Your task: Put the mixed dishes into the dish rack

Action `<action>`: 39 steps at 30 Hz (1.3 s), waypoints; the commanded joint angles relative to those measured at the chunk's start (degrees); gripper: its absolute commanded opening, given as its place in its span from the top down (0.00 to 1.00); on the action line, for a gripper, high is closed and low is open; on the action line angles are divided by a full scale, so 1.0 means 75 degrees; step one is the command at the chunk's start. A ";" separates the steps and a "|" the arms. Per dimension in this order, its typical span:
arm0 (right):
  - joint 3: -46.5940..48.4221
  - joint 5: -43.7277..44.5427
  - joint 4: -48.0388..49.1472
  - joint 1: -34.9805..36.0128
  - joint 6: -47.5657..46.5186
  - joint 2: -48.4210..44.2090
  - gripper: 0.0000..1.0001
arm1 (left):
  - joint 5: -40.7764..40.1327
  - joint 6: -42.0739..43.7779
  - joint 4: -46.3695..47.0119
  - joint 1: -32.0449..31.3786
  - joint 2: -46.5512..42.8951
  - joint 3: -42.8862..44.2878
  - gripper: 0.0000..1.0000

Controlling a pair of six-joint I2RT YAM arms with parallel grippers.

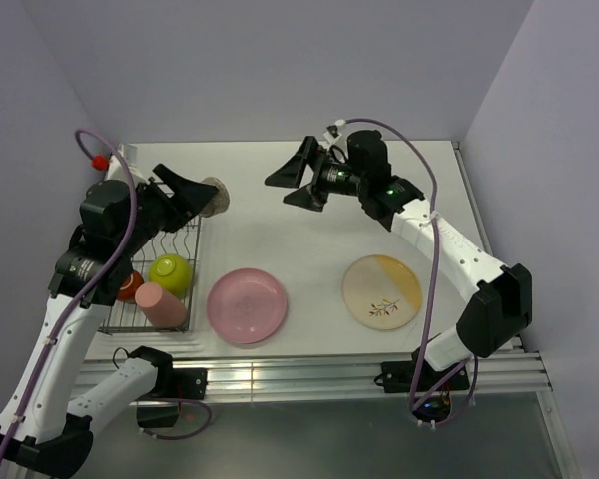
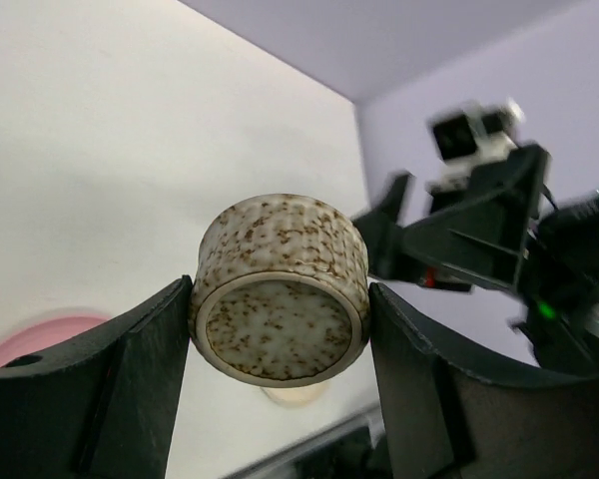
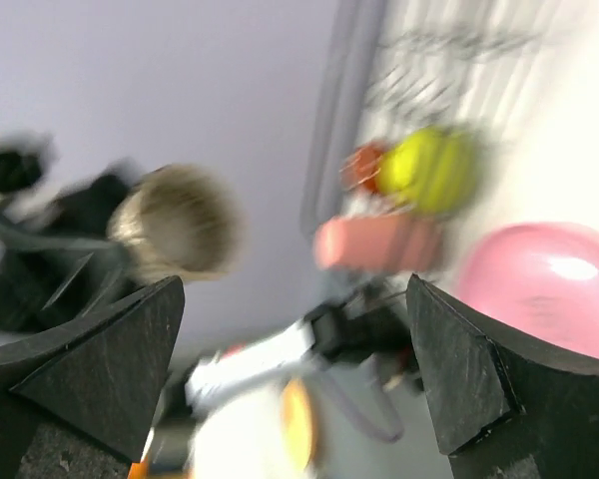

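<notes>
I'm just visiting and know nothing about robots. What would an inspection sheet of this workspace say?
Surface: white table.
Job's things: dish rack at the left holds the lime-green bowl, salmon-pink cup and red-orange mug; pink plate and cream-and-orange plate lie flat on the table.
Clutter: nothing seen.
Grippers: left gripper shut on the grey-tan cup; right gripper open, empty.
Cables: a purple cable runs along each arm.
Surroundings: lavender walls on three sides.
</notes>
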 commanded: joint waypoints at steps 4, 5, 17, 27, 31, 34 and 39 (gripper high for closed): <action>0.1356 0.3041 -0.3446 -0.0211 -0.1827 -0.0700 0.00 | -0.3891 -0.0821 -0.1896 -0.0009 -0.0125 0.0831 1.00; 0.1380 0.3126 -0.3543 -0.0211 -0.1943 -0.0723 0.00 | -0.4161 -0.0915 -0.2037 -0.0009 -0.0054 0.0924 1.00; 0.0490 0.3103 -0.3602 -0.0211 -0.2074 -0.1239 0.00 | -0.6880 -0.2881 -0.4421 0.0003 0.0848 0.1732 1.00; 0.0466 0.3126 -0.3637 -0.0211 -0.2073 -0.1274 0.00 | -0.6893 -0.5193 -0.6538 0.0424 0.1401 0.1840 1.00; 0.0477 0.3162 -0.3696 -0.0211 -0.2190 -0.1251 0.00 | -0.6788 -0.5065 -0.6538 0.1197 0.1166 0.1173 1.00; 0.0443 0.3103 -0.3707 -0.0211 -0.2261 -0.1169 0.00 | -0.6893 -0.4842 -0.6538 0.1725 0.1037 0.0821 1.00; 0.0349 0.2928 -0.3719 -0.0211 -0.2343 -0.0935 0.00 | -0.6800 -0.4572 -0.6526 0.2417 0.0955 0.0399 1.00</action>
